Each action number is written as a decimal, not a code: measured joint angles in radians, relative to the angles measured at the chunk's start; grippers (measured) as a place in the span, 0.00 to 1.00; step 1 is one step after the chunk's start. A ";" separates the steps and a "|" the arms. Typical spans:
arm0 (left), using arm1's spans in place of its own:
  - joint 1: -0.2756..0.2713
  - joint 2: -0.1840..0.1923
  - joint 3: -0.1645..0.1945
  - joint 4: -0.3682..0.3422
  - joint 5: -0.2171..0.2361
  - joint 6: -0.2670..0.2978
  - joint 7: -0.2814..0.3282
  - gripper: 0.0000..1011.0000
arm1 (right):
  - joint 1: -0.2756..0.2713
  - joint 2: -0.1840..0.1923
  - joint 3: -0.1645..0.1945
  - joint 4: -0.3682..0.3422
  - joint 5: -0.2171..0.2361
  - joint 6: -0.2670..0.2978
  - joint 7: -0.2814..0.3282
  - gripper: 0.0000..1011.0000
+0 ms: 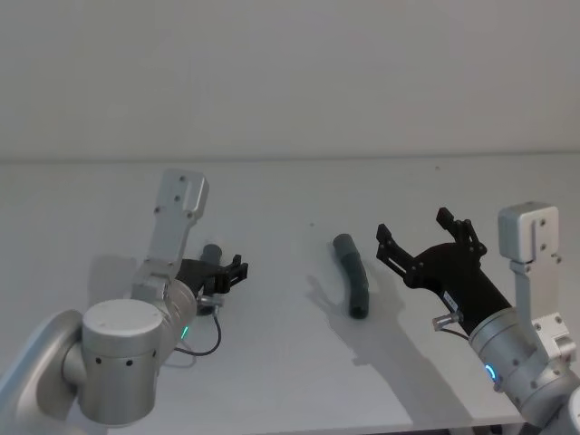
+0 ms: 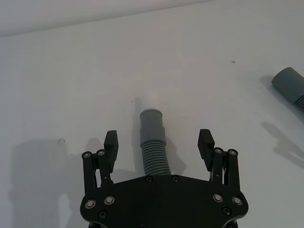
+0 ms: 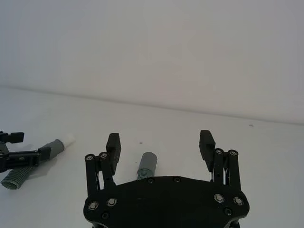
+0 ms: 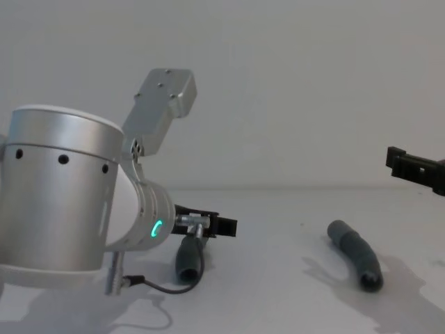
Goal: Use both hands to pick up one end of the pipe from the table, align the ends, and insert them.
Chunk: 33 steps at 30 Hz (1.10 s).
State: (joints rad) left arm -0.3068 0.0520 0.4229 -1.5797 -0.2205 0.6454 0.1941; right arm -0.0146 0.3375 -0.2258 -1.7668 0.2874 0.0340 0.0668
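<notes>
Two dark grey corrugated pieces of the pipe lie on the white table (image 1: 272, 381). The left piece (image 2: 153, 142) rests between the wide-apart fingers of my left gripper (image 2: 158, 140), which is open and low over it; its smooth cuff points away from the palm. From the right wrist view this piece (image 3: 52, 150) ends in a grey cuff. The right piece (image 1: 352, 275) lies bent near the table's middle, also seen as a hose (image 4: 354, 252) with a hollow end. My right gripper (image 1: 426, 240) hovers open to its right, above the table, with nothing between its fingers.
A thin black cable (image 1: 204, 340) hangs in a loop from the left arm. The far part of the table runs up to a plain white wall (image 1: 290, 82). The table's front edge (image 1: 453, 424) shows at the lower right.
</notes>
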 joint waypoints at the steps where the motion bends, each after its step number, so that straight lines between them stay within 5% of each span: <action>1: -0.001 -0.004 -0.002 0.005 -0.001 0.002 0.001 0.99 | 0.000 0.000 0.000 0.000 0.000 0.000 0.000 0.99; 27: -0.044 -0.038 -0.029 0.107 -0.011 0.020 -0.029 0.99 | 0.000 0.000 0.000 0.000 0.000 0.000 0.000 0.99; 33: -0.055 -0.043 -0.028 0.133 -0.008 0.020 -0.039 0.87 | 0.000 0.000 0.000 0.000 0.000 0.000 0.000 0.99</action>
State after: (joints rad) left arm -0.3619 0.0093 0.3947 -1.4470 -0.2282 0.6657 0.1547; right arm -0.0146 0.3375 -0.2258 -1.7667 0.2874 0.0340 0.0668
